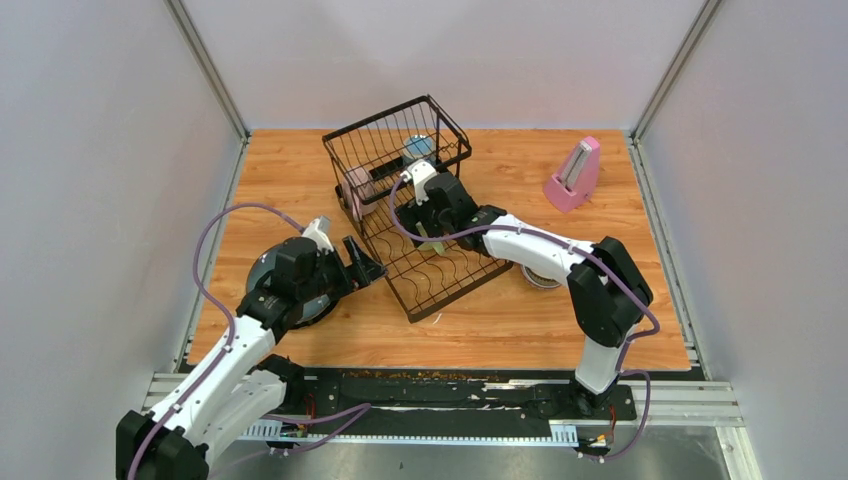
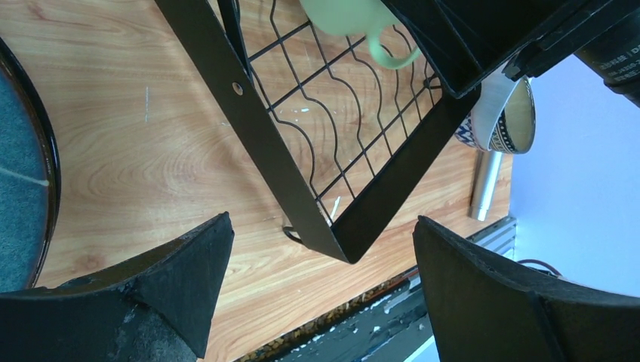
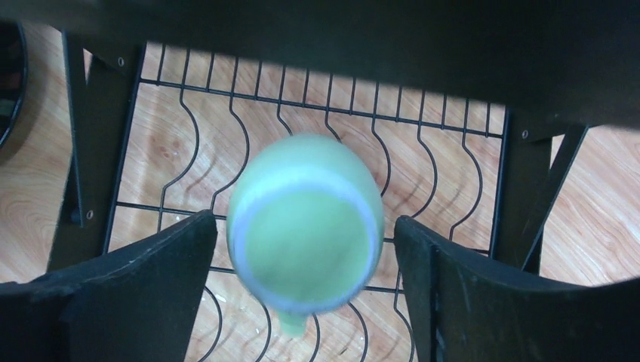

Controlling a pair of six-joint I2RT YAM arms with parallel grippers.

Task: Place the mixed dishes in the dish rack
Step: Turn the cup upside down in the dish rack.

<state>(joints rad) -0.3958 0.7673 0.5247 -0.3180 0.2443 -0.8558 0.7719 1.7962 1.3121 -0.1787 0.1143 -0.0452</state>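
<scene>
Two arms: both lean in toward the rack [image 1: 460, 290], which sits slantwise in the middle of the bench [image 1: 620, 300].
Around: a pink metronome [image 1: 572, 175] stands well apart at the far right. A patterned bowl [image 2: 504, 121] and a silver microphone [image 2: 483, 185] lie just past the rack's right side.
Left side: a dark plate [image 2: 23, 173] lies flat on the bench beside the rack, under the left arm.
Tall basket end: a pink mug [image 1: 357, 190] and a blue mug [image 1: 418, 147] are inside it.
In the way: from above, the right wrist covers much of the low tray.
Hard to make out: the green mug [image 3: 302, 226] is blurred. The bowl is half hidden behind the arm, and the plate is cut off at the picture's edge.
Green mug: over the wavy slots of the low tray, base toward the wrist camera. I cannot tell whether it rests on the wires.
Right fingers [image 3: 136, 294]: parted, one on each side of the green mug, with a thin gap showing on both sides, so not gripping it.
Left fingers [image 2: 173, 286]: spread wide and empty, above the bench at the rack's near corner.
</scene>
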